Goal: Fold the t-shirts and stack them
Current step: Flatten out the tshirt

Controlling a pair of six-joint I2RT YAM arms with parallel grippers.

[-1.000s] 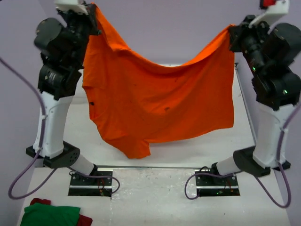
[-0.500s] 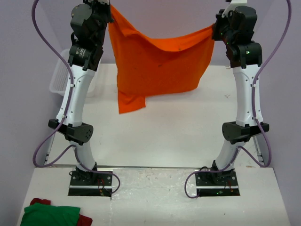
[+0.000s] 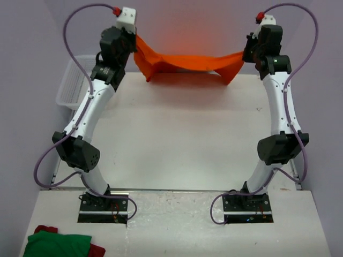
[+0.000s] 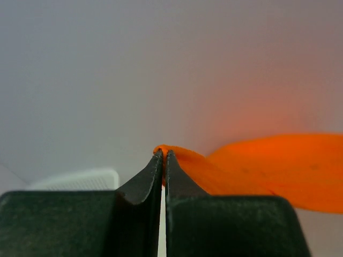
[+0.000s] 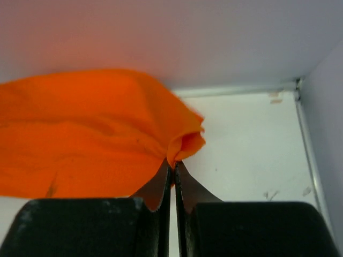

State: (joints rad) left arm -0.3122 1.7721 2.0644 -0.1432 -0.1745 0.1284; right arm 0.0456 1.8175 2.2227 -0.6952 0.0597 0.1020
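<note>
A bright orange t-shirt [image 3: 187, 61] hangs stretched between my two grippers above the far edge of the white table [image 3: 182, 134]. My left gripper [image 3: 135, 44] is shut on its left end; in the left wrist view the jaws [image 4: 164, 155] pinch an orange fold [image 4: 257, 166]. My right gripper [image 3: 245, 53] is shut on its right end; in the right wrist view the jaws [image 5: 173, 163] clamp a bunched corner [image 5: 86, 134]. The shirt sags in the middle, with a fold drooping at each end.
A white mesh basket [image 3: 72, 83] stands at the far left of the table. A green cloth [image 3: 56, 244] over a red one lies at the near left, by the arm bases. A purple wall rises behind the table.
Both arms have come down lower near the far edge. The shirt went from hanging tall and spread in front to a low, gathered band near the far edge.
</note>
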